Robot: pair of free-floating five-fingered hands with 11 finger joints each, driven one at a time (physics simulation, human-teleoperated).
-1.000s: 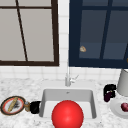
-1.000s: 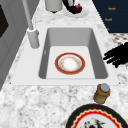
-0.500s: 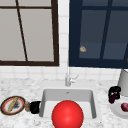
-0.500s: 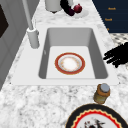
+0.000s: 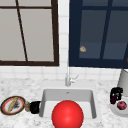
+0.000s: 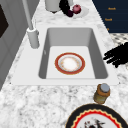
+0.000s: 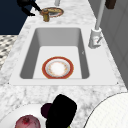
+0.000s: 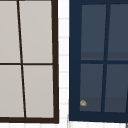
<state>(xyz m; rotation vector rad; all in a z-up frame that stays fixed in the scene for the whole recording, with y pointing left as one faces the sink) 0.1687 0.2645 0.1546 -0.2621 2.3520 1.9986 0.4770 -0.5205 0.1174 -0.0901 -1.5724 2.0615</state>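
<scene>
Change: the right hand has moved a little rightward and the red fruit has shifted since the earlier frames; the left hand and every other thing lie as they did.
Left hand point(image 5: 35, 107): hovers over the counter's front edge at 9 o'clock of the sink point(image 5: 45, 96), just beside the jar point(image 5: 27, 106); in the left side view its fingers point(image 6: 110, 55) are spread and straight, holding nothing.
Jar: small, amber, grey-lidded, upright between the left hand and the patterned plate point(image 5: 5, 106).
Right hand point(image 5: 115, 94): at 3 o'clock of the sink, over the white plate point(image 5: 113, 110), touching a dark plum-like fruit point(image 7: 45, 110); whether its fingers curl round it I cannot tell.
Red fruit point(image 5: 122, 105): on the white plate, at 4 o'clock of the right hand.
Sink: a red-rimmed plate point(image 6: 70, 63) lies flat on its floor.
</scene>
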